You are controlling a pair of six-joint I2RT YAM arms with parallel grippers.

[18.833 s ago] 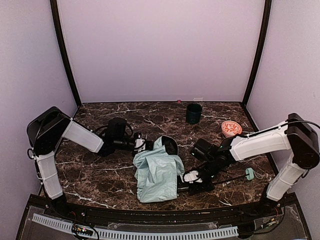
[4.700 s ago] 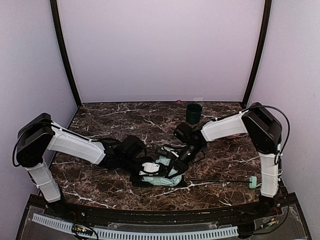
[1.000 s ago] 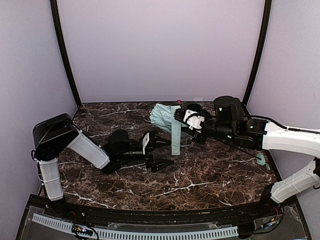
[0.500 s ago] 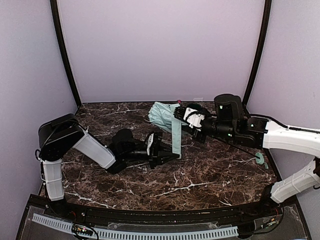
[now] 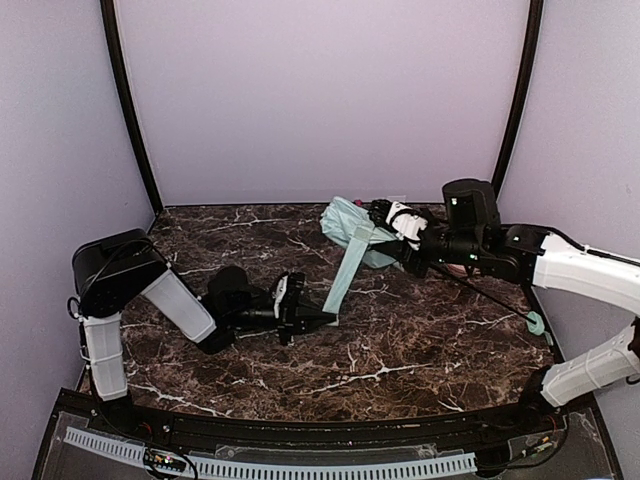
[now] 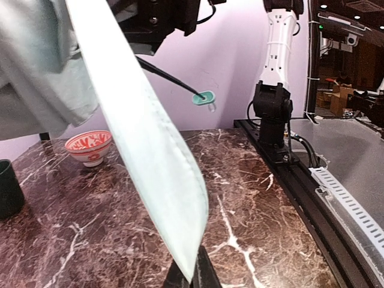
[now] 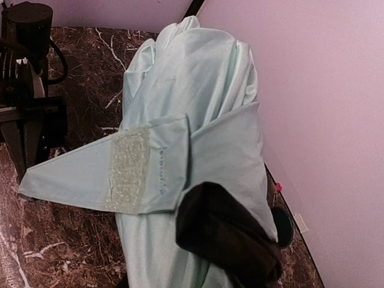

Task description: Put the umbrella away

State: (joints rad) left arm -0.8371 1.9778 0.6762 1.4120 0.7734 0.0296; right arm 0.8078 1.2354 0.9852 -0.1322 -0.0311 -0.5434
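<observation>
Mint umbrella (image 5: pixel 348 220) hangs bundled in the clamped right fingers (image 5: pixel 398 222); left fingers (image 5: pixel 320 319) pinch its strap (image 5: pixel 345 272) taut (velcro showing), likely for wrapping it shut.

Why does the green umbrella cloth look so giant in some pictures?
Left wrist view: the pale mint fabric strap stretches right past the lens. Right wrist view: the folded pale mint umbrella fills the frame; a dark blob below is blurred. Top external view: evenly lit.

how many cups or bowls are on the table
2. A red-and-white patterned bowl sits on the marble table; a dark cup stands apart from it, cut off at the left wrist view's edge. The hanging umbrella could hide more.
</observation>
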